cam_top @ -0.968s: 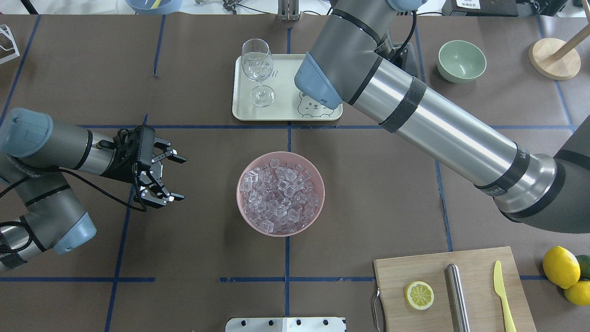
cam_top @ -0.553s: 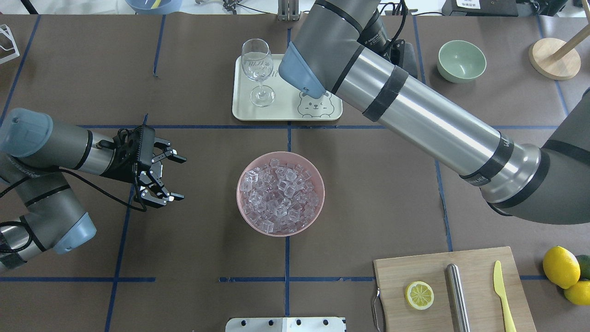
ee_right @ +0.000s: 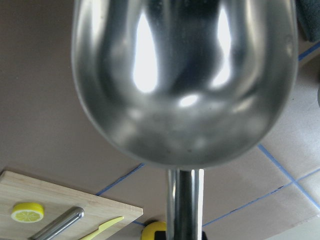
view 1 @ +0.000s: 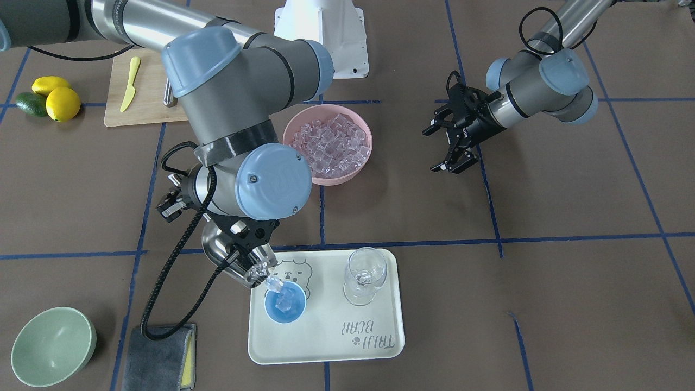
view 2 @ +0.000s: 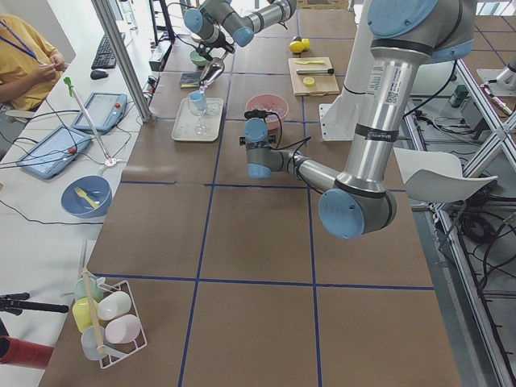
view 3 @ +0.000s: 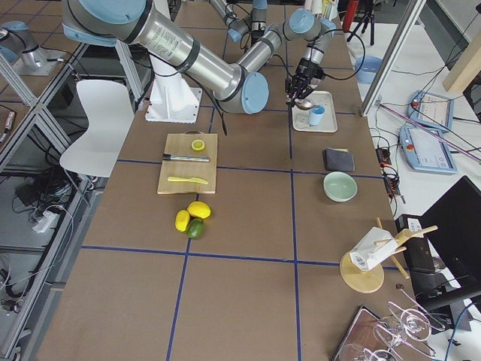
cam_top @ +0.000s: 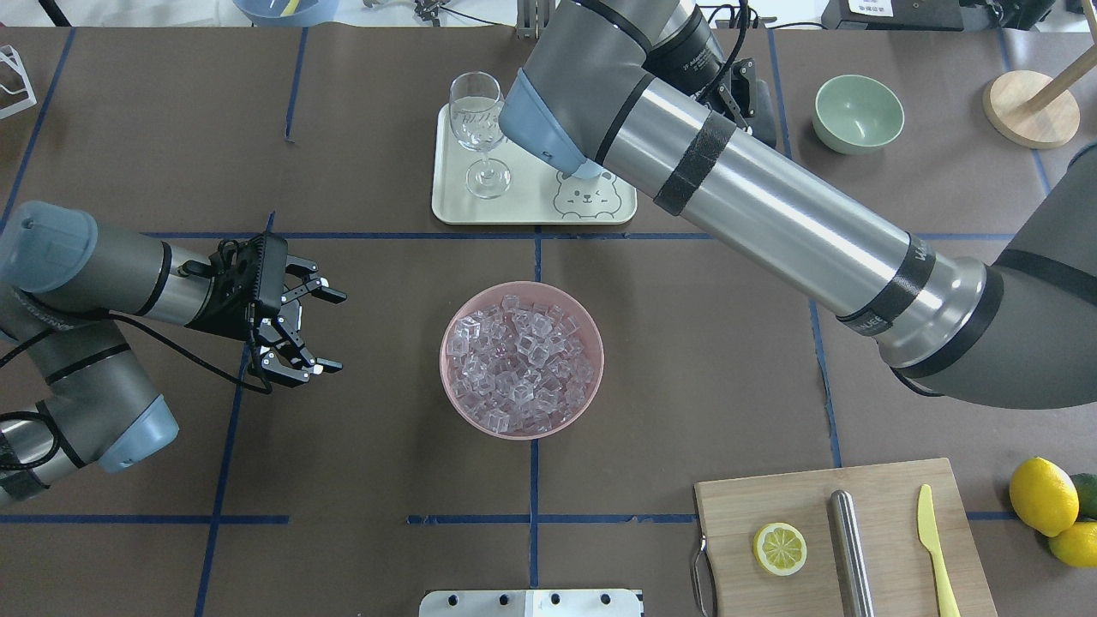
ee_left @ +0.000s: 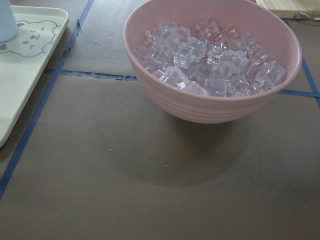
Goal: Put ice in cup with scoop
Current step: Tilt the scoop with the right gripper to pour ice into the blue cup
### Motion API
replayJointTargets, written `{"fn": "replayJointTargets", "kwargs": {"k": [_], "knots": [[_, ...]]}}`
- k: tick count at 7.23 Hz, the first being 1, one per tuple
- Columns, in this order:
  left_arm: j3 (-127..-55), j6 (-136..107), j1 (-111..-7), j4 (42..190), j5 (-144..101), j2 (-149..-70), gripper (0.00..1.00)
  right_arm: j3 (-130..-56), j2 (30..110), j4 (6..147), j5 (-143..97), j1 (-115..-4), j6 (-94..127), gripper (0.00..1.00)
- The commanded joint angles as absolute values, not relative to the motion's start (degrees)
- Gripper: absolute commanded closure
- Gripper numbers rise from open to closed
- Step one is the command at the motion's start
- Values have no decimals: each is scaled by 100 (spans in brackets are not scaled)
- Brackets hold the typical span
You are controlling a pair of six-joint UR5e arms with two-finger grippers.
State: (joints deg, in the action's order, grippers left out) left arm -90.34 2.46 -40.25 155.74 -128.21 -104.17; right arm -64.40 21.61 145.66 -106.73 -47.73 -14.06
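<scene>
The light-blue cup [view 1: 285, 310] stands on the cream tray [view 1: 347, 336], and some ice [view 1: 286, 300] lies in it. Just above its rim, the steel scoop [view 1: 225, 258] is tipped mouth-down, and a few cubes slide off its lip. My right gripper [view 1: 245, 237] is shut on the scoop's rod handle [ee_right: 185, 200]; the scoop's underside [ee_right: 185, 80] fills the right wrist view. More ice [cam_top: 521, 360] is heaped in the pink bowl [cam_top: 454, 398] at the table's middle. My left gripper [cam_top: 315, 321] hangs open and empty, left of the bowl. The right arm hides the cup in the overhead view.
A clear stemmed glass [view 1: 365, 274] stands on the tray beside the cup. A pale green bowl [view 1: 51, 345] and a folded grey cloth [view 1: 157, 355] lie near the scoop. At the near right sits a cutting board [cam_top: 844, 536] with a lemon slice, a steel cylinder and a yellow knife; lemons [cam_top: 1041, 495] lie beside it.
My right arm has shifted slightly over the tray, its wrist end now close to the stemmed glass. The left arm and the pink bowl have not moved.
</scene>
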Motion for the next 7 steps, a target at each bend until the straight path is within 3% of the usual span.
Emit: {"fn": "replayJointTargets", "kwargs": {"k": [1,3,4,7], "knots": [[-9035,246,-4025,15574,-12814,-10415,0,-6390,2118,14730,-10390,-4764,-1914,100],[-9044,246,-4025,15574,-12823,-10424,0,-6546,2153,14713,-10441,-4737,-1864,100],[-9044,246,-4025,15574,-12823,-10424,0,-7044,2449,14687,-10494,-4720,-1646,100],[-9053,264,-4025,15583,-12902,-10433,0,-9790,4614,13812,-11290,-4693,835,100]]}}
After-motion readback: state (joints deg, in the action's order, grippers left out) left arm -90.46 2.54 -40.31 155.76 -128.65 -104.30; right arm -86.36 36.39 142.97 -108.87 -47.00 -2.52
